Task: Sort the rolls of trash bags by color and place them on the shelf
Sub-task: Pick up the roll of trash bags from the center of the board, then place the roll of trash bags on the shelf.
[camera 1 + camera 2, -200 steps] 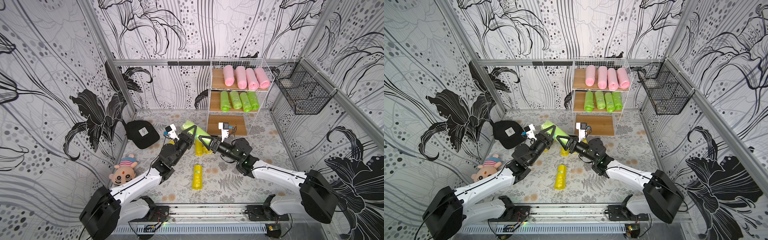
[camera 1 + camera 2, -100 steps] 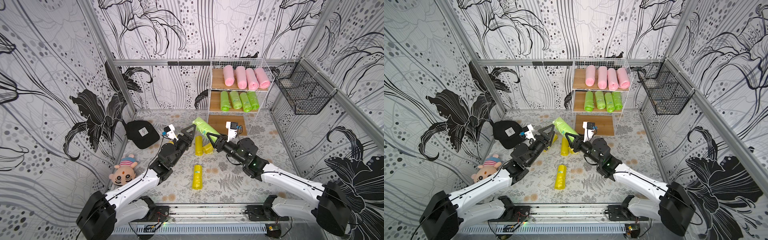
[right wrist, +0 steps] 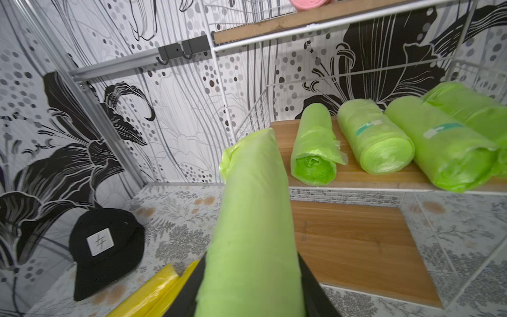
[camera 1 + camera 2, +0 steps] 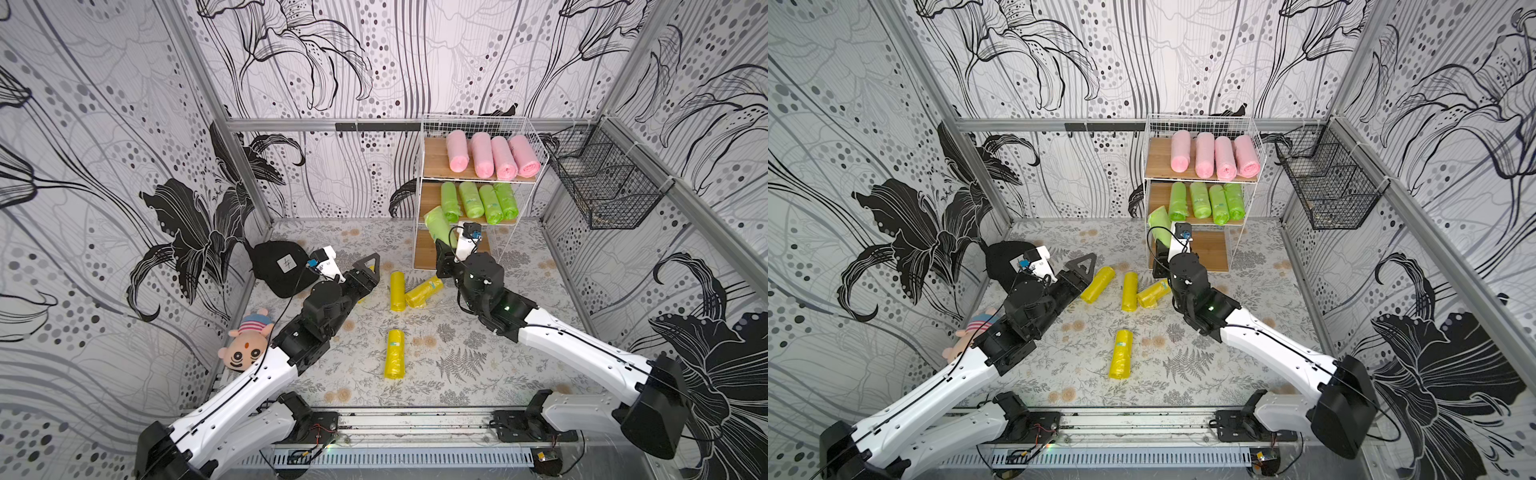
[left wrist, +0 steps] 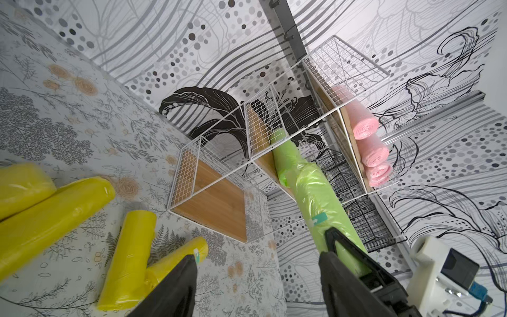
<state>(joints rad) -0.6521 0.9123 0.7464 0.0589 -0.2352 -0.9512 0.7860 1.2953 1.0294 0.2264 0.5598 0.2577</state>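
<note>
Front of table [image 4: 457, 365], near the middle: one yellow roll [image 4: 394, 353] lies alone, pointing front to back. Plush doll [image 4: 245, 347] lies at the left edge. Left gripper [image 4: 1084, 272] hangs high past mid-table, jaws spread wide with nothing between them. Just beyond it, three yellow rolls [image 4: 1129, 291] lie in a loose cluster, two of them touching. The leftmost is well below fingertip height, not touched. Right gripper [image 4: 444, 249] is clamped on the lower end of a light green roll [image 4: 438, 222], lifted and tilted, its upper end just beside the front left corner of the shelf's [image 4: 434, 160] middle board. Black hat [image 4: 278, 266] lies toward the back left corner. The shelf stands at the back edge: four green rolls [image 4: 471, 199] on the middle board, four pink rolls [image 4: 482, 156] on the top board. Black wire basket [image 4: 602, 183] hangs on the right wall.
</note>
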